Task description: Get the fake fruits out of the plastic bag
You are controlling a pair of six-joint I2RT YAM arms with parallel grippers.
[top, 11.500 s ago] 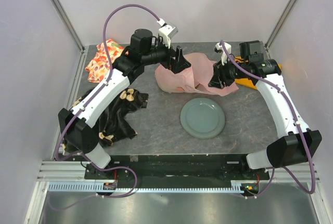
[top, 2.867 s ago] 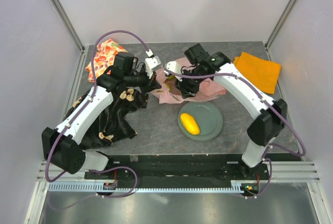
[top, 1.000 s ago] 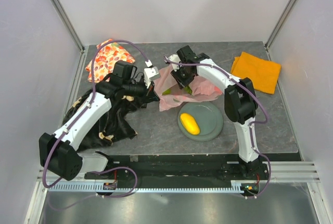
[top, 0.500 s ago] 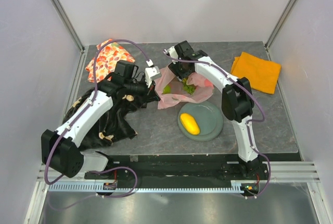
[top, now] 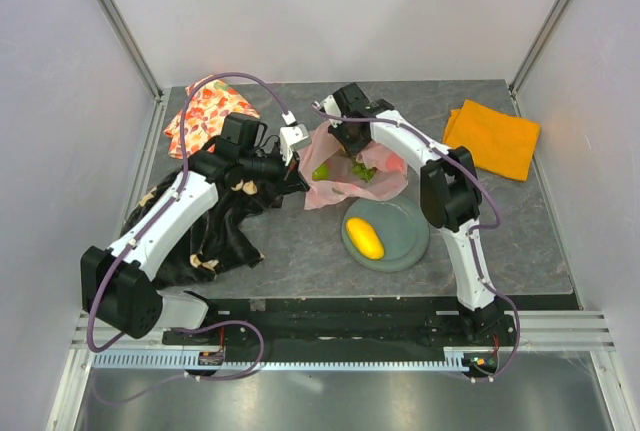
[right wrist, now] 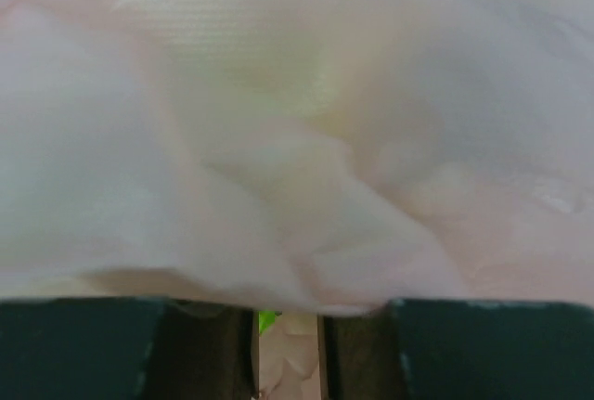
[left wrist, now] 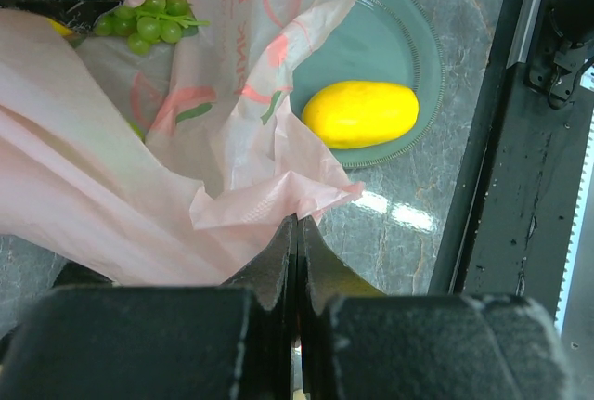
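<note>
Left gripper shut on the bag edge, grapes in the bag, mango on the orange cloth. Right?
Wrong spot for the mango: it lies on the green plate, not the orange cloth, as the left wrist view shows. Rest stands.

A robot test cell is seen: white panels and aluminium struts are set up beyond the left gripper, a slotted rail bolted behind it.

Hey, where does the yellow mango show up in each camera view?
Top external: the mango lies on the plate's left side, just below centre.
Left wrist: right of centre, on the plate.
Right wrist: not in it.
Shared landmark: the pink bag, in all three.
</note>
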